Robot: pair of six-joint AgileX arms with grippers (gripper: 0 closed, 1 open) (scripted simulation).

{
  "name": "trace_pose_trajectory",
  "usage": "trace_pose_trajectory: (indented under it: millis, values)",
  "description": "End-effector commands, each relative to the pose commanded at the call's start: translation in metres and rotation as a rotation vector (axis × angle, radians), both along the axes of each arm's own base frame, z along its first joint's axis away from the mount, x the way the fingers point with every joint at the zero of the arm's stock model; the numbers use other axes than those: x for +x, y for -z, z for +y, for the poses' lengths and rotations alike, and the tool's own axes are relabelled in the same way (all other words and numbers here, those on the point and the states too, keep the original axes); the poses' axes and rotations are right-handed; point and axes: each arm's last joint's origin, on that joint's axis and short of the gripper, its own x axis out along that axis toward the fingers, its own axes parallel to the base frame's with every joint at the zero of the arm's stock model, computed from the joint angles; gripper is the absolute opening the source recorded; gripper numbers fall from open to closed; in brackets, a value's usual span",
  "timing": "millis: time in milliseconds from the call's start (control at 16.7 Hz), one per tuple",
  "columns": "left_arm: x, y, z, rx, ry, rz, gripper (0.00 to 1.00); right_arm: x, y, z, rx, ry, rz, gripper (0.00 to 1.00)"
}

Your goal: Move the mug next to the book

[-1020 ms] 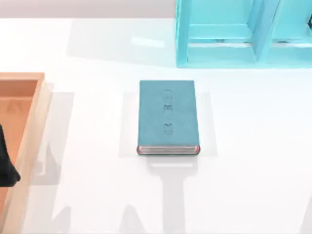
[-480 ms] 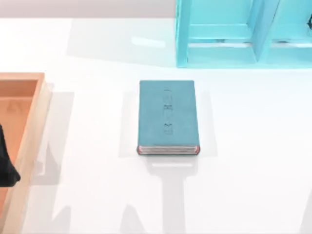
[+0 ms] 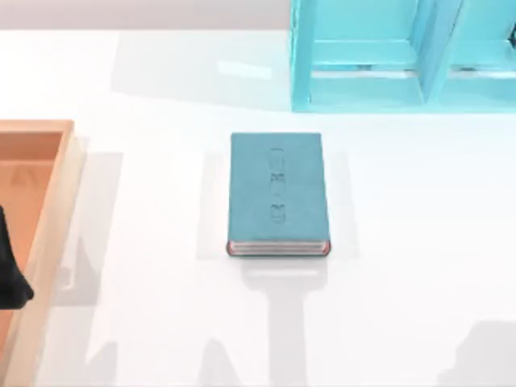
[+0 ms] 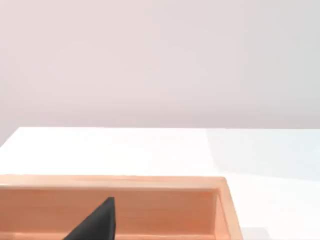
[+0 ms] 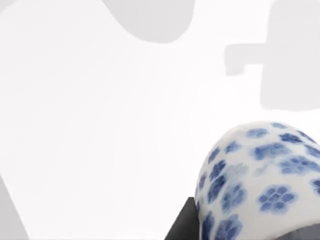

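Fresh shadow at table's [image 3: 161,322] lower right, book [image 3: 278,193] unmoved — mug [image 5: 260,185] against right fingers [image 5: 182,222] (grip unclear), left arm parked.

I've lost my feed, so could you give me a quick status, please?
Mug close against right fingers. Book flat mid-table. Left arm over wooden tray.

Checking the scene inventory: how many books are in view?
1. The book lies flat mid-table in the top view, between the wooden tray at left and the light-blue shelf unit behind.
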Motion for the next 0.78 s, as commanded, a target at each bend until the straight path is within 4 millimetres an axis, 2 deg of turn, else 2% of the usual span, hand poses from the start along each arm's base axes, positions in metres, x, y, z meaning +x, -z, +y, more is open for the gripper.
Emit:
trace_pose_trajectory:
  millis: [180, 360, 600, 780]
  values:
    - [0.0, 0.0, 0.0, 0.0, 0.0, 0.0, 1.0, 0.04, -0.008, 0.018, 0.021, 0.17, 0.034, 0.0]
    - [0.0, 0.0, 0.0, 0.0, 0.0, 0.0, 1.0, 0.082, -0.009, 0.049, 0.03, 0.395, 0.095, 0.0]
    - [0.0, 0.0, 0.0, 0.0, 0.0, 0.0, 1.0, 0.129, -0.005, 0.109, -0.005, 0.726, 0.161, 0.0]
    - [0.0, 0.0, 0.0, 0.0, 0.0, 0.0, 1.0, 0.153, -0.005, 0.163, -0.042, 0.96, 0.162, 0.0]
